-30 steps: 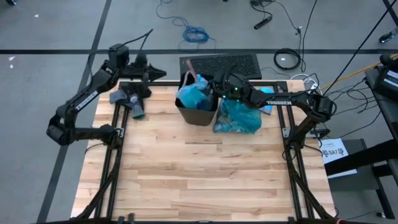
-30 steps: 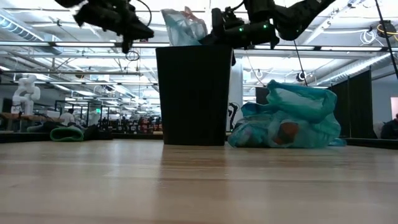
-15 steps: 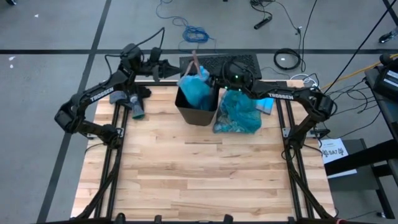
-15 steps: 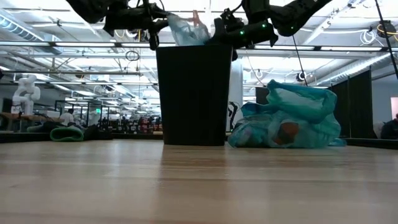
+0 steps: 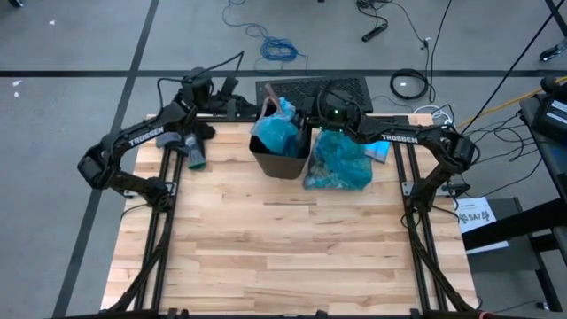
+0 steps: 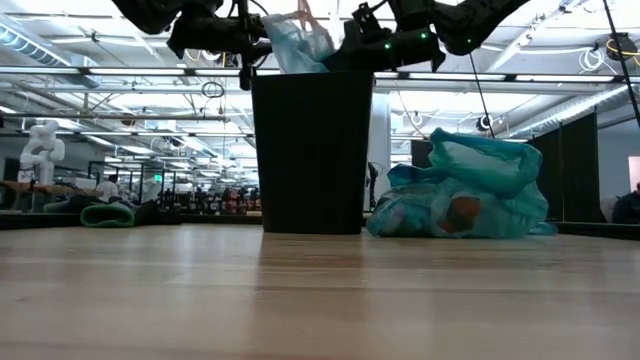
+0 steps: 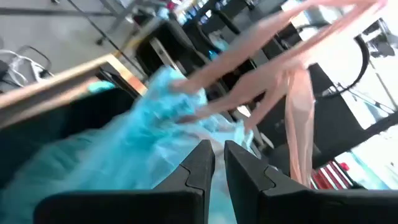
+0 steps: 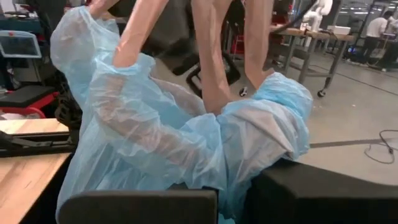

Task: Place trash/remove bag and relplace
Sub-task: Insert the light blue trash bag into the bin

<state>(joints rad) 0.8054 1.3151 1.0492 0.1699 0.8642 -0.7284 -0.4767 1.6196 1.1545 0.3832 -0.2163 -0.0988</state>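
Note:
The black square bin (image 5: pixel 279 168) stands at the table's far middle. A pale sky-blue bag (image 5: pixel 279 133) with pink drawstrings (image 8: pixel 211 56) sits in it, its top bulging above the rim (image 6: pixel 295 45). The dark teal bag (image 5: pixel 339 164) lies on the table right of the bin, and trash (image 6: pixel 462 215) shows through its side. My right gripper (image 5: pixel 308 120) is shut on the sky-blue bag at the bin's far right rim. My left gripper (image 5: pixel 246 107) is slightly open at the bin's far left rim, its tips at the bag's side (image 7: pixel 124 143). My right gripper pinches a bunched part of the sky-blue bag's top (image 8: pixel 231 177) between its two fingers, coming level from the table's right. The bag's lower part sits in the bin, and its top stands slack above the rim. My left gripper points level at the bag from the left; I cannot tell whether its fingertips (image 7: pixel 205 155) touch the plastic.
A grey-blue roll (image 5: pixel 195 152) lies at the table's far left under my left arm. A black mat (image 5: pixel 314 89) lies beyond the far edge, and a small blue thing (image 5: pixel 381 149) is right of the teal bag. The near half of the wooden table (image 5: pixel 283 257) is bare.
My left gripper has gone toward the table's right, from well left of the bin up to its far left rim, rolling as it went. My right gripper has rolled at the bin's rim, still shut on the sky-blue bag, whose top has shifted above the rim.

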